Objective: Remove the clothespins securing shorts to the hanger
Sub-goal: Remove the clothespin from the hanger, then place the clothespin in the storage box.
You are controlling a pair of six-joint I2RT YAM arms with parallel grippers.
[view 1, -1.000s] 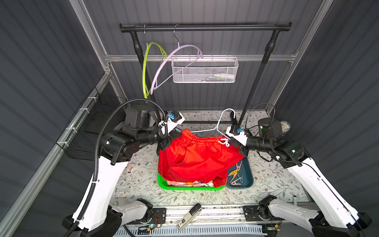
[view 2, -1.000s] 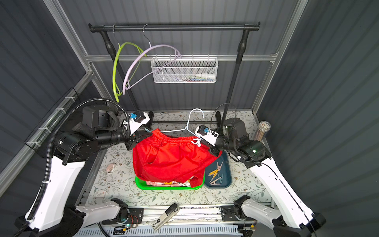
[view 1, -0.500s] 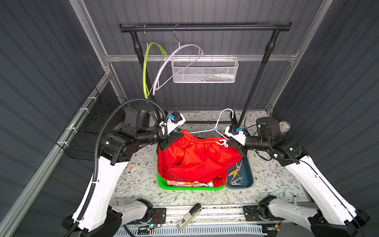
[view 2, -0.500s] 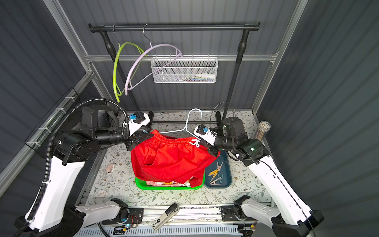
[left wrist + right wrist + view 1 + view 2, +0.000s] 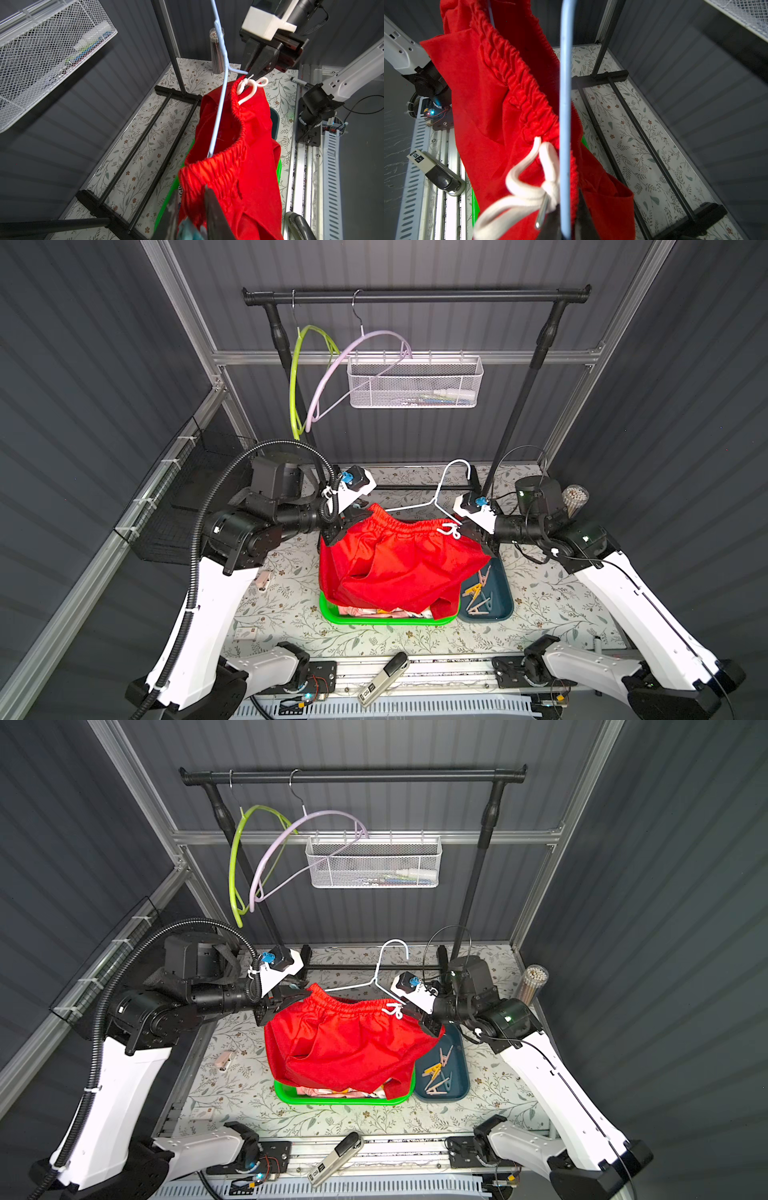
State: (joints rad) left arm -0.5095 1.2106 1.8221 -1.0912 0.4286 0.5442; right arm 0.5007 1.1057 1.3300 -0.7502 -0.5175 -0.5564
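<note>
We start wide: the floral-print tabletop (image 5: 282,605), and across its back the black tubular garment rail (image 5: 415,296). Just below the rail hangs a white wire-mesh basket (image 5: 415,385). On the rail itself hang a lime-green plastic hanger (image 5: 293,385) and a lilac plastic hanger (image 5: 382,332).

Centre stage in both top views are the plain red fabric shorts (image 5: 399,560). They're held up off the table by the waistband, strung between the two arms. Their legs sag down over the bright green plastic tray (image 5: 374,620). Just beside that tray, on the right arm's side, sits the dark blue plastic tray (image 5: 503,597).

Now the thin pale wire hanger (image 5: 565,104): it runs inside the gathered waistband, hook pointing up.

Over to the left gripper (image 5: 352,524), at the left end of the waistband. From its wrist view we see its fingers (image 5: 214,209) drawn in on the elastic. A light-blue plastic clothespin (image 5: 188,229), blurred, is pinched between them.

The right gripper (image 5: 255,72) has its jaws together, clamped on the hanger wire, right up against the knotted white drawstring (image 5: 548,188).

Smallest last: the loose beige-pink and yellow clothespins (image 5: 478,593) lie heaped in the blue tray. A single beige-pink clothespin (image 5: 262,578) lies on the tabletop near the left arm.
</note>
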